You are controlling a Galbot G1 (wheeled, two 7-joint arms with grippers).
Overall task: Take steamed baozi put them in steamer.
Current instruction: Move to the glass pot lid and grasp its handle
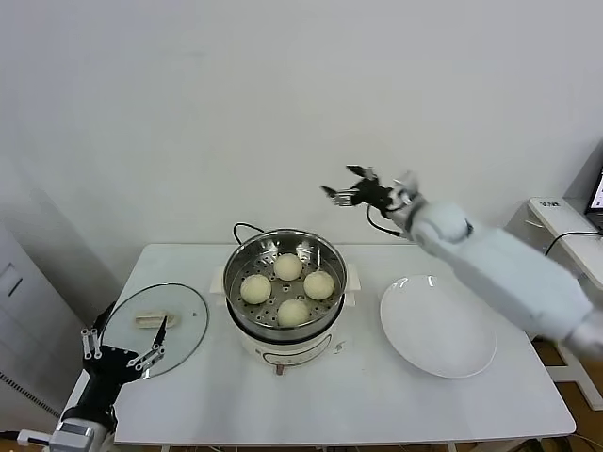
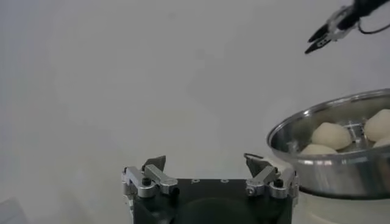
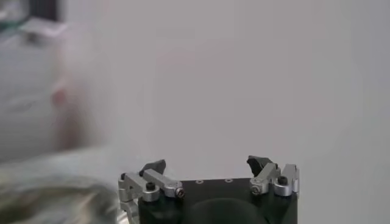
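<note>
My left pincer [image 1: 122,350] gapes empty by the glass lid [image 1: 155,330]; right pincer [image 1: 353,185] released, raised. Four baozi [image 1: 287,267] in steamer [image 1: 285,282]: soft, light, prob. squashy; cradle sides gently.

A white counter [image 1: 377,405] carries three things in a row. The steamer [image 1: 285,294] on its white cooker base sits at the centre, its black cord [image 1: 243,229] trailing toward twelve o'clock. A glass lid [image 1: 155,328] lies flat at nine o'clock. An empty white plate [image 1: 438,325] rests at three o'clock.
</note>
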